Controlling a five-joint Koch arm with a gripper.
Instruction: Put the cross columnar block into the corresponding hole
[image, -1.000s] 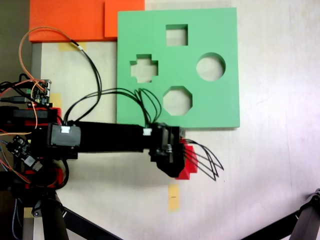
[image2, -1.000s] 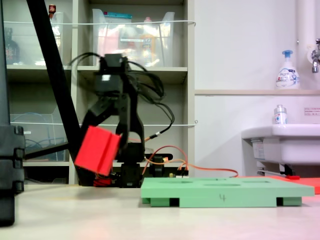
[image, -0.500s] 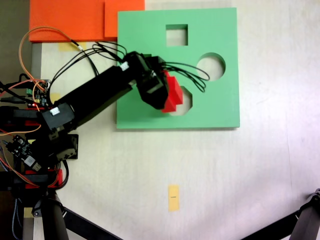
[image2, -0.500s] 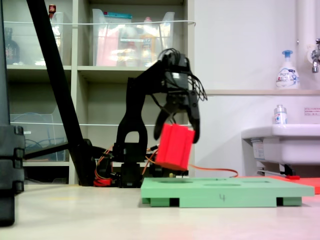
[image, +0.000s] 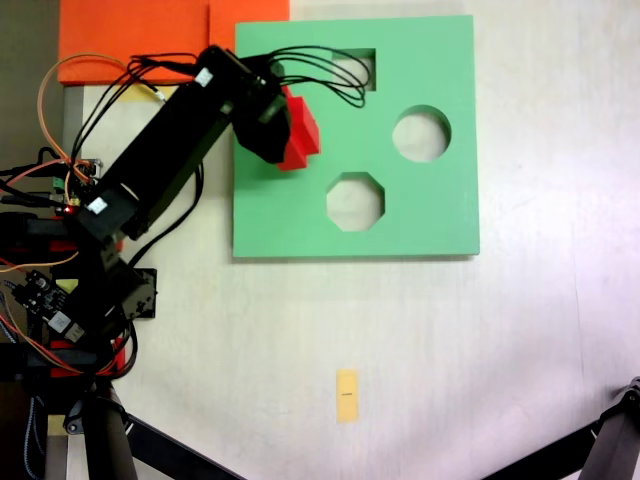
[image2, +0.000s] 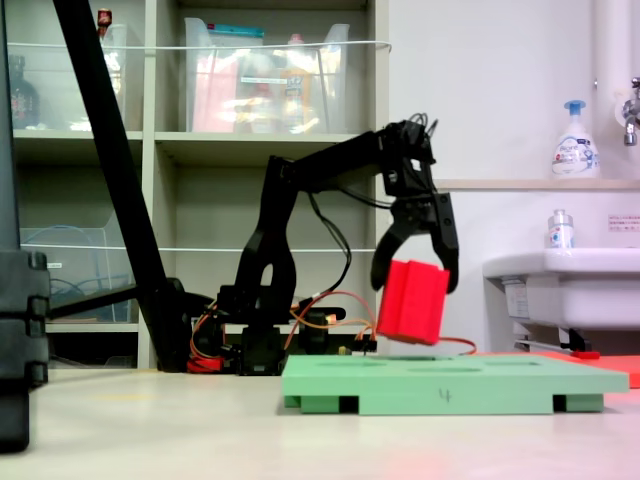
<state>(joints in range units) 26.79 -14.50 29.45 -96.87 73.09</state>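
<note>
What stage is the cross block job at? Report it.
Done: the pincer has the cross columnar block gripped and lifted. In hand: it hangs tilted above the green foam board, about over the plus cutout. Left: lower it in and release.

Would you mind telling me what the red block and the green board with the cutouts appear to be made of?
The red block, held in the gripper above the board, looks like matte foam: flat even colour, no shine, soft-looking edges. The green board seems the same kind of dense foam sheet, matte, thick in the side view, with cleanly cut holes. Foam is a guess from looks alone.
</note>
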